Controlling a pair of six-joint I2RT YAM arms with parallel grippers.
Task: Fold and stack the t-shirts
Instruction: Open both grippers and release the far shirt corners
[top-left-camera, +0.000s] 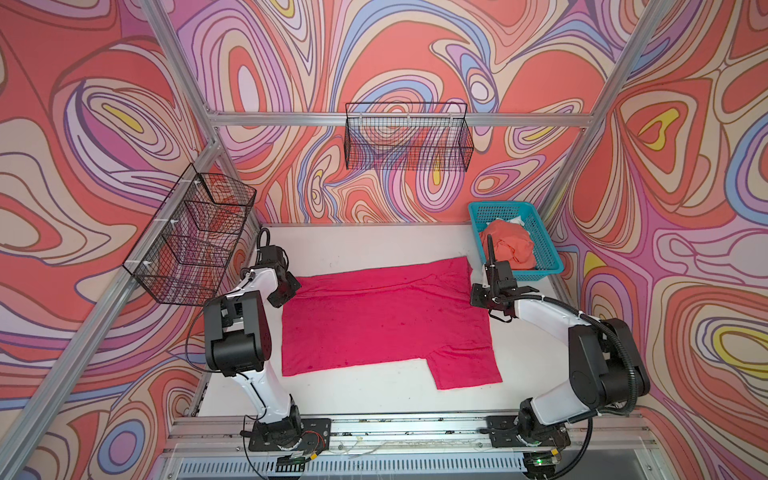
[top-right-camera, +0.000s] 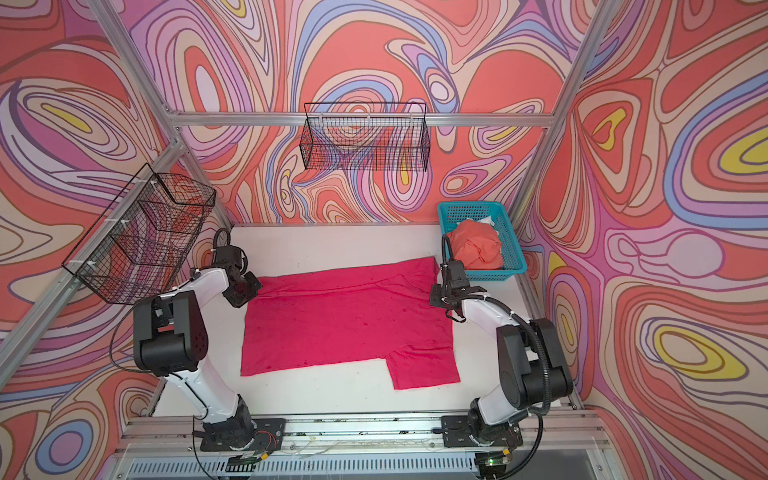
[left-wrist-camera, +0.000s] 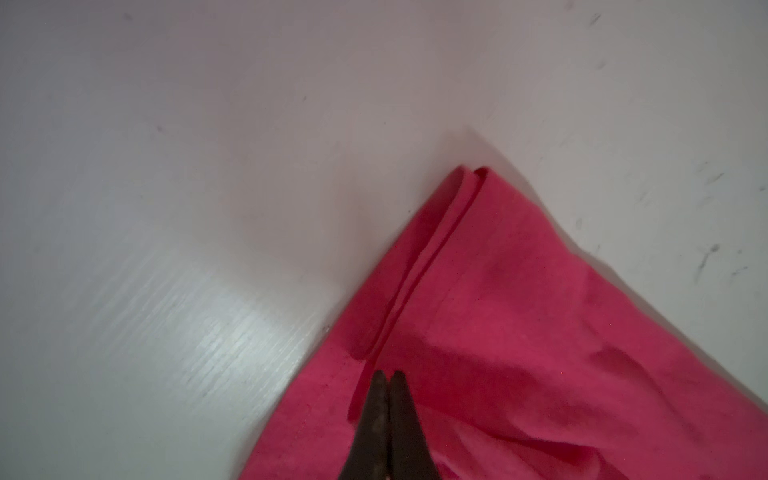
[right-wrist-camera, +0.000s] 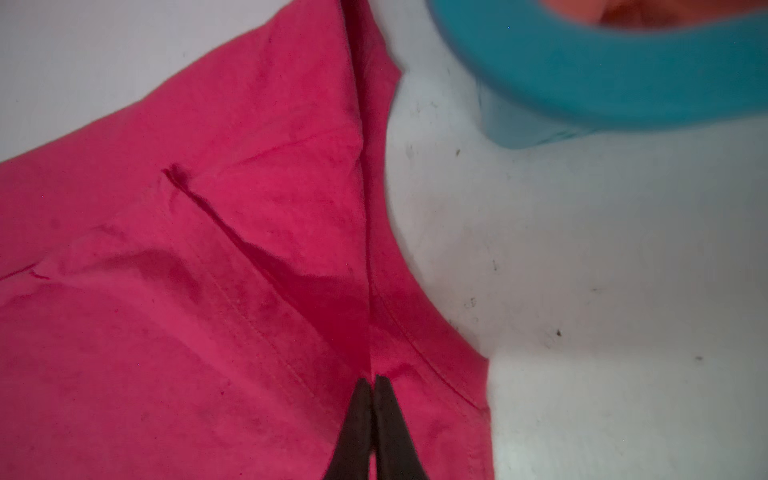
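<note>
On table (top-left-camera: 374, 245), by count: 2 tees, 2 arms w/ 2 grippers, 1 teal basket (top-left-camera: 498, 212), 2 wire baskets. Both wire baskets are black and hang above table level: one (top-left-camera: 409, 137) on back rail, other (top-left-camera: 191, 237) on left rail.

Pink tee (top-left-camera: 386, 324): magenta, plain, spread flat mid-table. It lies sideways and takes most of the space btwn the arms.
- 1 short sleeve sticks out at near right.
- Long crease runs side to side along its far edge, w/ a narrow strip beyond it.
- Few darker specks on the fabric.
- Left wrist view: far-left corner shows doubled layers, edges nearly flush.
- Right wrist view: curved stitched edge, a deep fold line running up to the fingertips, slight puckers there.

Orange tee (top-left-camera: 509, 245): coral, crumpled in a heap inside teal basket, at far-right corner of table. That basket sits just beside pink tee's far-right corner.

L gripper (left-wrist-camera: 389, 376): jaws together, tips down at pink tee near its far-left corner.

R gripper (right-wrist-camera: 372, 380): jaws together too, tips at pink tee near its far-right corner, teal basket close by.

Can't tell for either whether a bit of cloth is nipped btwn the tips.
</note>
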